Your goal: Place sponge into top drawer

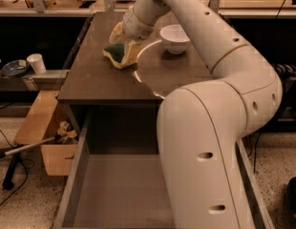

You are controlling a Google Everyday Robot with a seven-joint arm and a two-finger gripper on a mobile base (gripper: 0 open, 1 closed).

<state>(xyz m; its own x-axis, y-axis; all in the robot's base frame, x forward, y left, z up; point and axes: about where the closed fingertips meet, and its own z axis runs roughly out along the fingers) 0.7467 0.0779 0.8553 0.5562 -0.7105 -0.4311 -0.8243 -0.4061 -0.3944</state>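
Dark brown table [93, 80], gripper [125, 46] down at the sponge [115, 52] (hold cannot be told), white bowl [174, 37] near, top drawer [120, 190] open below, speckled floor [28, 206].

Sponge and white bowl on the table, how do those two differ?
The sponge is dark green over yellow; the white bowl is plain white. The sponge is a low, wavy-edged slab; the white bowl is round, deeper and upright. The sponge is right at the gripper, while the white bowl sits apart, further right, with nothing touching it. Both are up at the table, neither in the open top drawer.
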